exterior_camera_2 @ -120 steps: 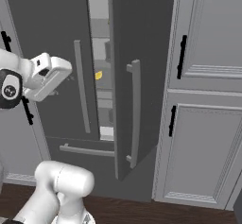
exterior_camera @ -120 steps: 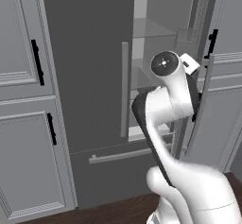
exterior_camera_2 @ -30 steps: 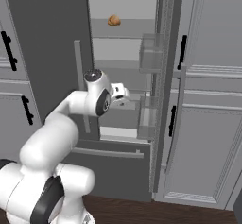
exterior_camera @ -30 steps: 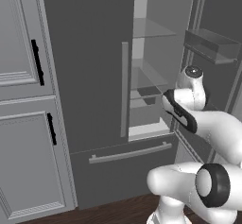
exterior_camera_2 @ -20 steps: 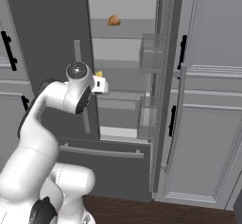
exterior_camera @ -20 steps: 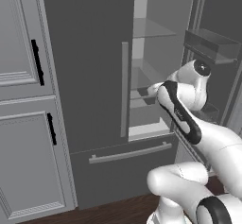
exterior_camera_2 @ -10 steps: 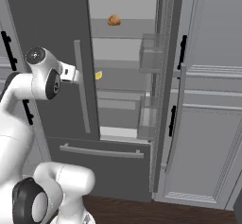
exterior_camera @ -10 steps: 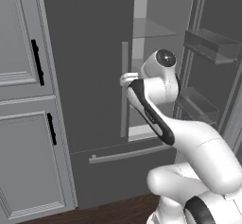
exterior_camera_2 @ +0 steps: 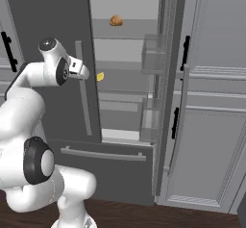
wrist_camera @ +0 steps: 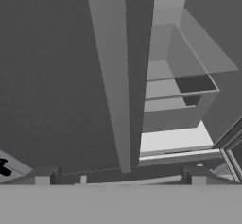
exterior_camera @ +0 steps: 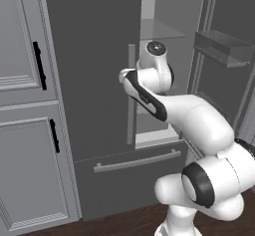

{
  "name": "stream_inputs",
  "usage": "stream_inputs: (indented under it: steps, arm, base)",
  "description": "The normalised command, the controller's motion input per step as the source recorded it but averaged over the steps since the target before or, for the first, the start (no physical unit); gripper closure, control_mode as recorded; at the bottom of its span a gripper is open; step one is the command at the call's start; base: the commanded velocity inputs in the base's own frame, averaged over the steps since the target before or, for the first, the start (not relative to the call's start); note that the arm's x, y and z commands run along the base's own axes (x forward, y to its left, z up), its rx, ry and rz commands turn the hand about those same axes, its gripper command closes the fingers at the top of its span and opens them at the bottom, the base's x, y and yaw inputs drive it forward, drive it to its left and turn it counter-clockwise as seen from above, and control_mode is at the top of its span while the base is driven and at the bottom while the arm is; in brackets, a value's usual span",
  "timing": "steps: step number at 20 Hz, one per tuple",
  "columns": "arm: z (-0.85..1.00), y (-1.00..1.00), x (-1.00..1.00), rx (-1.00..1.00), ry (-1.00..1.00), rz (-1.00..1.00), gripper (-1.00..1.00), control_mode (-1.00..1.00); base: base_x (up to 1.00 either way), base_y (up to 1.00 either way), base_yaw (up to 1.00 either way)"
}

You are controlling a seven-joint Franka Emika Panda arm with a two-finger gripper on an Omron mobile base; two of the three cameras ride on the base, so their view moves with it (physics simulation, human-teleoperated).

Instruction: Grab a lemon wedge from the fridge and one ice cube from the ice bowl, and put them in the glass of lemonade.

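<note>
So the fridge (exterior_camera_2: 62,25) has its right door swung wide open, and its left door is shut, dark grey, with the long bar handle (exterior_camera_2: 83,87) running down its inner edge. The arm is folded up in front of that closed door, with the gripper (exterior_camera_2: 82,71) sitting right by the upper part of the handle, not touching anything as far as I can see. The fingers are spread wide with nothing between them; in the hand view the two tips (wrist_camera: 46,176) poke up at the bottom, far apart, with the handle running up between them.

The lemon wedge (exterior_camera_2: 100,77) is a tiny yellow bit on a middle shelf inside, just past the handle from the gripper. One shelf up sits a small brownish lump (exterior_camera_2: 115,20); can't tell what it is. The open door (exterior_camera: 226,56) has clear bins on its inside. Grey paneled cabinets (exterior_camera: 25,80) with black handles flank the fridge, and the bottom drawer (exterior_camera: 134,163) is closed.
</note>
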Motion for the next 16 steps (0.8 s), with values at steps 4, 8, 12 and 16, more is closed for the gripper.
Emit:
stream_inputs:
  steps: [4, 8, 12, 16]
  arm:
    - [-0.38, -0.09, 0.14, 0.01, 0.0, 0.0, -1.0, -1.0]
    - [-0.44, 0.0, 0.41, 0.0, 0.0, 0.04, -1.0, -1.0]
    - [-0.3, 0.0, 0.48, 0.0, 0.0, 0.06, -1.0, -1.0]
    - [-0.11, 0.0, 0.46, 0.0, 0.0, 0.03, -1.0, -1.0]
  base:
    - [0.0, 0.0, 0.0]
    - [0.0, 0.0, 0.0]
    - [0.0, 0.0, 0.0]
    - [0.0, 0.0, 0.0]
